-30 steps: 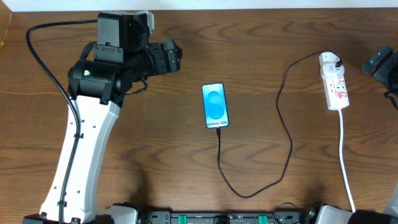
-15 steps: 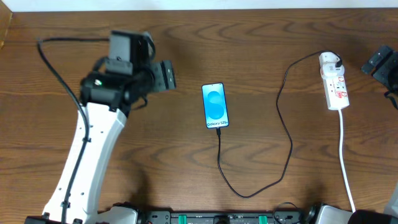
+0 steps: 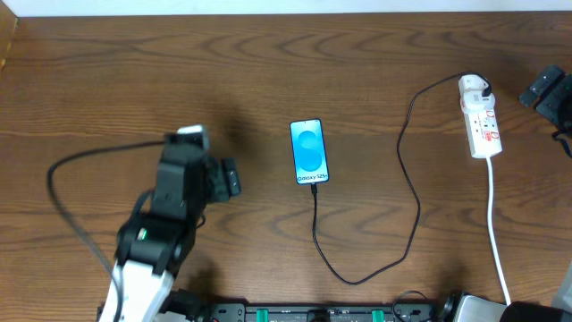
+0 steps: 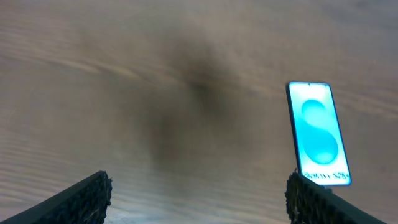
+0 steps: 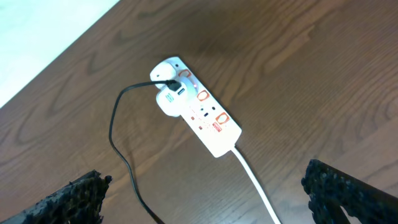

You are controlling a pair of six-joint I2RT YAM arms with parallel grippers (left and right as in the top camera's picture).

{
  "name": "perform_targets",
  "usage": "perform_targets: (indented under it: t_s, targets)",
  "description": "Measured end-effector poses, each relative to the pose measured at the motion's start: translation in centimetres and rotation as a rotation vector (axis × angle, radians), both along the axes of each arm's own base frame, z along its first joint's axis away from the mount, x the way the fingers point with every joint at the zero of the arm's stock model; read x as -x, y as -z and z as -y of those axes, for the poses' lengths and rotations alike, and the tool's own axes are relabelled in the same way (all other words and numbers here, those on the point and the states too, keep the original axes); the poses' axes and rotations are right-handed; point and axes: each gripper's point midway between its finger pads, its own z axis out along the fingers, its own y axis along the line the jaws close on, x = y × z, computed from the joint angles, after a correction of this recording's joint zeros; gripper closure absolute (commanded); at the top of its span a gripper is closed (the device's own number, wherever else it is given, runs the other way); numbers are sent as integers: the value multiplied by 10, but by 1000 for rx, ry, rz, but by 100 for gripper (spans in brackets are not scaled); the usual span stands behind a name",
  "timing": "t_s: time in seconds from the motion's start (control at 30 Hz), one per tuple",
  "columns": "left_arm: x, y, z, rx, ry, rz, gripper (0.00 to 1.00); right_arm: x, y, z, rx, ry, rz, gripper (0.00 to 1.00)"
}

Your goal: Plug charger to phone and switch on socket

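Observation:
The phone [image 3: 309, 150] lies flat mid-table with its blue screen lit; it also shows in the left wrist view [image 4: 318, 134]. The black charger cable [image 3: 413, 192] meets the phone's near edge, loops toward the front, then runs up to the white adapter [image 3: 476, 88] on the socket [image 3: 485, 125]. In the right wrist view the socket [image 5: 205, 118] carries the adapter [image 5: 168, 99] and the cable [image 5: 117, 140]. My left gripper [image 3: 229, 179] is open and empty, left of the phone; its jaws [image 4: 199, 202] hold nothing. My right gripper [image 5: 208, 199] is open above the socket, at the overhead view's right edge [image 3: 545, 89].
The socket's white cord [image 3: 494, 224] runs to the front edge. The white table border lies along the far edge [image 3: 286, 7]. The left arm's black cable [image 3: 67, 206] loops over the table at the front left.
My left arm has pulled back from the far left toward the front edge, and its gripper now sits lower, left of the phone. Phone, cable, socket and right arm have not moved.

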Motion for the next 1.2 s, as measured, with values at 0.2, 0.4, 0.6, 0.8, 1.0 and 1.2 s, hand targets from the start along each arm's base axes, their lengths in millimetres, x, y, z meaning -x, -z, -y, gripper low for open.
perform_targets:
  t_s: [0.2, 0.4, 0.6, 0.8, 1.0, 1.2]
  targets:
    - [5, -42, -10, -84, 47, 271, 11, 0, 0, 0, 0, 0, 0, 1]
    - [4, -74, -13, -174, 90, 562, 11, 0, 0, 0, 0, 0, 0, 1]
    - [5, -60, -23, -203, 50, 709, 11, 0, 0, 0, 0, 0, 0, 1]
    - [11, -32, -29, -215, 33, 750, 11, 0, 0, 0, 0, 0, 0, 1]
    - [21, -19, -38, -216, -1, 802, 11, 1, 1, 0, -2, 0, -3, 1]
    - [26, 2, -50, -240, -37, 757, 11, 1, 0, 0, -1, 0, -3, 1]
